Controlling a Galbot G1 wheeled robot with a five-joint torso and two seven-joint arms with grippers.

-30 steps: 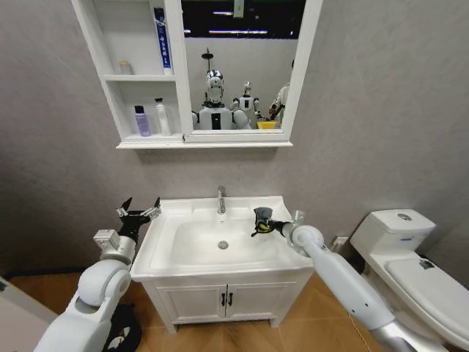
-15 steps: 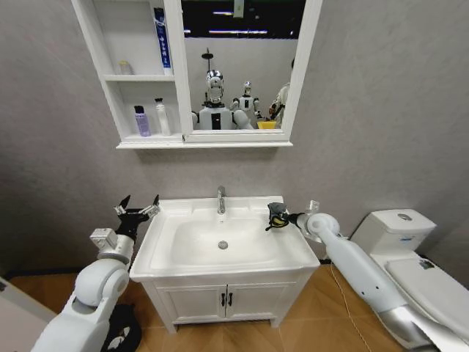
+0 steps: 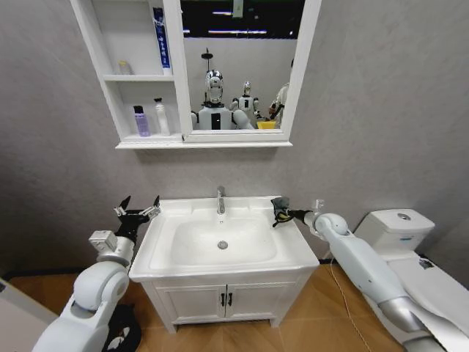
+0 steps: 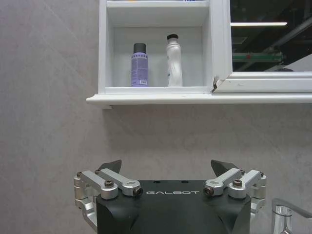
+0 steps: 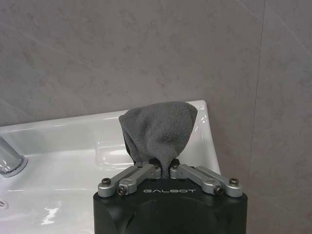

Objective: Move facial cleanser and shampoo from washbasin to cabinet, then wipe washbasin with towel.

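Grey cloth pinched in your right gripper (image 5: pixel 167 170) marks the wiping stage: its jaws are pressed together on the towel (image 5: pixel 158 129), which hangs bunched over the back right corner of the washbasin (image 3: pixel 165 242), close to the wall. Holding it as a tight wad gives you a firm pad to drag across the ceramic, and the corner looks like a sensible place to begin or finish a pass. Whether the cloth actually touches the rim cannot be told from these views.

Your left gripper (image 3: pixel 137 213) waits just off the basin's left edge, jaws spread wide and holding nothing, well clear of the bowl so the right arm has room to sweep.

Up in the cabinet (image 3: pixel 95 44), a purple bottle (image 4: pixel 139 65) and a white bottle (image 4: pixel 174 62) stand upright side by side on the lower shelf, so the first half of the job appears done. The counter around the tap (image 3: pixel 220 199) carries no bottles, leaving the whole surface open to the cloth. The drain (image 3: pixel 223 244) sits uncovered at the bowl's centre.
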